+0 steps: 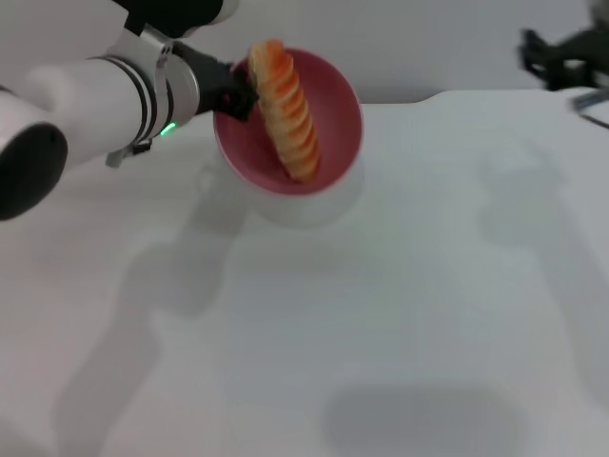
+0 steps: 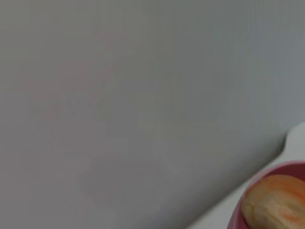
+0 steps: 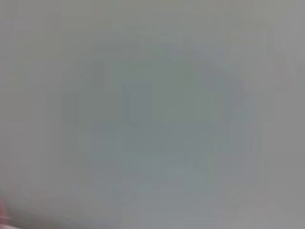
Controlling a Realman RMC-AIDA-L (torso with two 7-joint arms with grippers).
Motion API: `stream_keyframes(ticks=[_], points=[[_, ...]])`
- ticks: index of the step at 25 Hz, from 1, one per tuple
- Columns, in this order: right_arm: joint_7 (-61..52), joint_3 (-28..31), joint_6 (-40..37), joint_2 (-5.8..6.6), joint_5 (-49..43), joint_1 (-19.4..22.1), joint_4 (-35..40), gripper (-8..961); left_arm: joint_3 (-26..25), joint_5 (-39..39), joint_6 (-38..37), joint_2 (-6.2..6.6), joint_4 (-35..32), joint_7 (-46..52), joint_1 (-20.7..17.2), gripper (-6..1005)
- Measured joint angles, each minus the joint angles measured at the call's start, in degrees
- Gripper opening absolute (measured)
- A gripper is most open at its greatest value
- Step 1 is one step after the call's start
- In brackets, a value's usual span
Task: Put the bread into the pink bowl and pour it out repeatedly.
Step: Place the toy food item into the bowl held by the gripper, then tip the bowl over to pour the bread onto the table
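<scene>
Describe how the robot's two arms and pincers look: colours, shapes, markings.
The left arm is a thick, glossy white cylinder with a black end cap, dark rings at the wrist and a small green light. Its left pincer is black and blocky. The right pincer, at the far right edge, is also black and angular, with thin dark parts; its arm is out of view.

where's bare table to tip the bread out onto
The white table is bare across the whole near half and the middle. The far left is taken: the left end effector holds the pink bowl tilted, with the bread inside. The right end effector sits at the far right corner.
</scene>
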State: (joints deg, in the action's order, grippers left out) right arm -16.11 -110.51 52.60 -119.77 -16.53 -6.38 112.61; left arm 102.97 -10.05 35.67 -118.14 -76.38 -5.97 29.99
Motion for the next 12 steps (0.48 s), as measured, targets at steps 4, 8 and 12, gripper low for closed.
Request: stream_keyframes(ticks=[4,8,12], points=[[-2.5,7.5,0.8,0.18,6.9,2.2,-1.8,665,3.9,7.8,-6.3,-0.08,-1.5,-0.2,-2.8,41],[-1.9,8.4,-0.4,0.19,7.8,3.9,-3.7,666,8.7,18.2,-11.9,-0.27,-2.0,-0.2,-4.8,41],[-1.5,8.2,-0.2,0.25,8.0,4.1,-5.0,665,11.1,24.8,-13.0,-0.31,-1.8,-0.1,-5.2,41]])
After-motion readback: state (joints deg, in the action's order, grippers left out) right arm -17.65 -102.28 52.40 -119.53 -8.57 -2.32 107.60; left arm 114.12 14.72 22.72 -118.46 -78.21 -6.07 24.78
